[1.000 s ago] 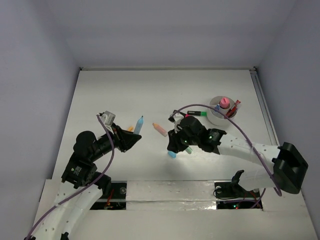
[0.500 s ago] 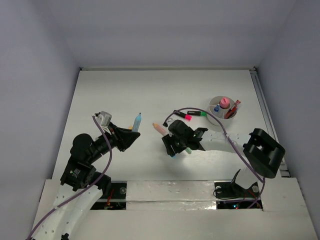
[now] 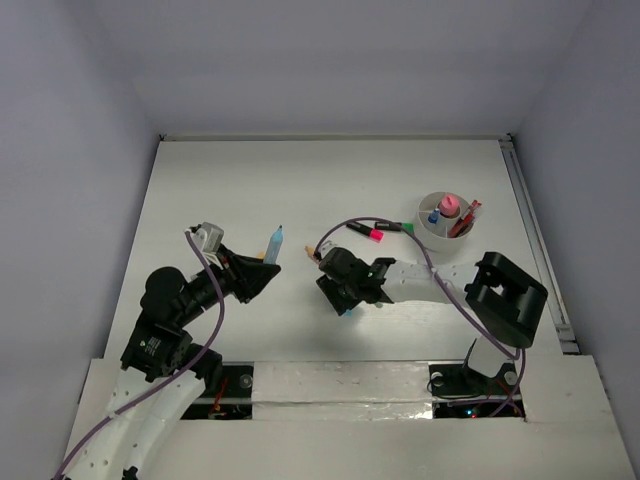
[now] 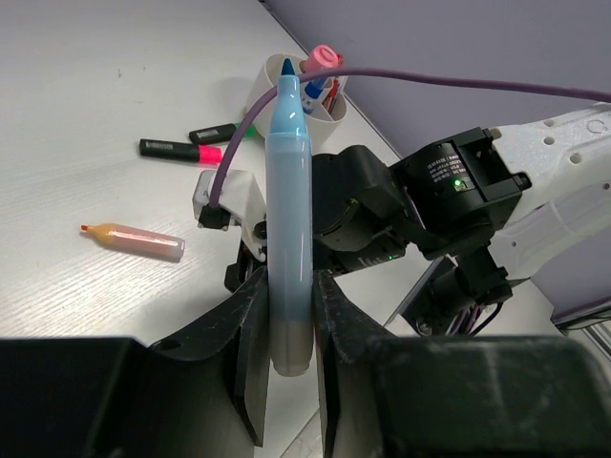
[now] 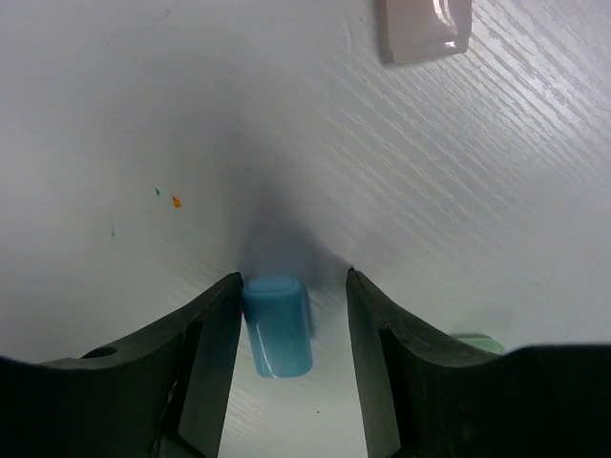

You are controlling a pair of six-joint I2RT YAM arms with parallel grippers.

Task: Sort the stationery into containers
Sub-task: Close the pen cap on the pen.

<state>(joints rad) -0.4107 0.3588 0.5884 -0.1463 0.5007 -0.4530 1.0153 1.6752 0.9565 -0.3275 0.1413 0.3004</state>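
White table (image 3: 300, 190) between pale lavender walls: the left gripper (image 4: 291, 286), at 8 o'clock in the overhead view, is pinching a blue marker (image 4: 287, 191) near its butt end, so the marker stands up from the jaws with its dark-blue tip pointing toward 1 o'clock. Near the table's middle the right gripper (image 5: 293, 279) is down at the surface with its jaws spread on either side of a blue eraser (image 5: 277, 324). The eraser lies flat on the table close against one finger, with a clear gap to the other. A sliver of a mint eraser (image 5: 474, 342) shows beside the far finger. At 2 o'clock stands the cup (image 3: 425, 232), holding a pink-capped bottle (image 3: 449, 206) and red pens (image 3: 468, 217). Two black markers, one pink-tipped (image 3: 366, 232) and one green-tipped (image 3: 397, 226), lie at the cup's 9 o'clock. An orange marker (image 4: 134, 240) lies on the table just beside the right gripper.
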